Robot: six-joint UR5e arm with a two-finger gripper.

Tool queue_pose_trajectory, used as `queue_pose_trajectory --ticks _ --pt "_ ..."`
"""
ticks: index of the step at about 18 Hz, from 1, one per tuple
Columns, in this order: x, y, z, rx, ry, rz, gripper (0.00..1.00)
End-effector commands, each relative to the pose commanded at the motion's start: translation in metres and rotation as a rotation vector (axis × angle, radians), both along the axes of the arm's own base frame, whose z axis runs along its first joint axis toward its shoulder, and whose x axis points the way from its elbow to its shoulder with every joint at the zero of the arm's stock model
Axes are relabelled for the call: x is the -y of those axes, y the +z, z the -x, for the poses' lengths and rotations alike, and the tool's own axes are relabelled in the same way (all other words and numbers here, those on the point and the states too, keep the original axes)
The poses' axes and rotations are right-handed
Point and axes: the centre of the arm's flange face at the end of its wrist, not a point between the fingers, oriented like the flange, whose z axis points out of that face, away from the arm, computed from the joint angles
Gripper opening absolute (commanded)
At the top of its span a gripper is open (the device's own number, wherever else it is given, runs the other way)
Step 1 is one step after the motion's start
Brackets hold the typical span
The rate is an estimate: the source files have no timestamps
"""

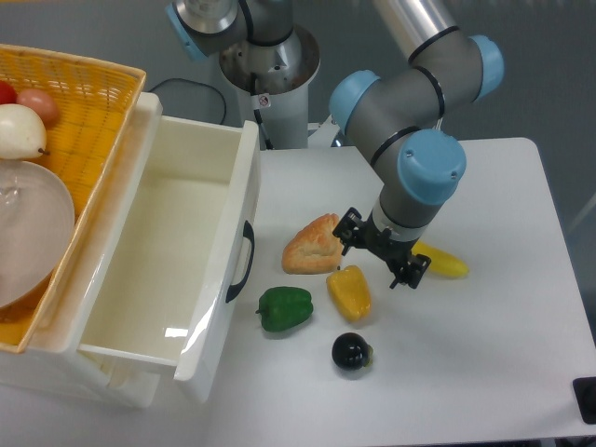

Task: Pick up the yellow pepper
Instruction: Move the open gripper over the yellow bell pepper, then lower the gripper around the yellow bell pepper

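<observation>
My jaws stand wide apart and hold nothing, my gripper (380, 253) hovering just above and to the right of the yellow pepper (349, 292), which lies on the white table (484, 354). Close around it are a piece of bread (313, 246), a banana (440, 262), a green pepper (285, 308) and a small dark round fruit (352, 352). Further left an open white drawer (168, 251) juts out beneath a yellow basket (79, 102).

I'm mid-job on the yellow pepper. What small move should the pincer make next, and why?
Probably shift the pincer a little toward the front-left and then lower it. It stands open, above and to the right of the yellow pepper, not yet around it. The bread and the banana lie close by, so keep the descent centred on the pepper.
</observation>
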Motion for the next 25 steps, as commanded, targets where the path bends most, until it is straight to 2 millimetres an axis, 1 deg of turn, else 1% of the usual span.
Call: queue_pose_trajectory --ticks 1,3,5,7,10,12,14,16,17,18,20,25 --pt "0.0 -0.002 -0.001 0.015 0.039 -0.002 1.0" --pt "0.003 -0.006 0.0 0.015 0.055 0.001 1.0" --pt "0.003 -0.006 0.001 -0.005 0.076 -0.007 1.0" --pt "0.003 -0.007 0.002 0.001 0.133 0.001 1.0" --pt "-0.002 -0.018 0.002 -0.001 0.19 0.035 1.0" --pt "-0.013 -0.029 -0.009 -0.006 0.162 0.074 1.0" --pt "-0.016 -0.038 -0.016 0.003 0.177 0.099 1.0" --pt "-0.017 -0.038 -0.015 0.007 0.237 0.109 1.0" --pt "-0.018 -0.042 -0.015 0.011 0.257 0.115 1.0" --pt "-0.018 -0.047 -0.016 0.013 0.259 0.127 1.0" --pt "-0.02 -0.051 -0.018 -0.006 0.254 0.158 1.0" --pt "-0.025 -0.053 -0.017 -0.015 0.347 0.158 1.0"
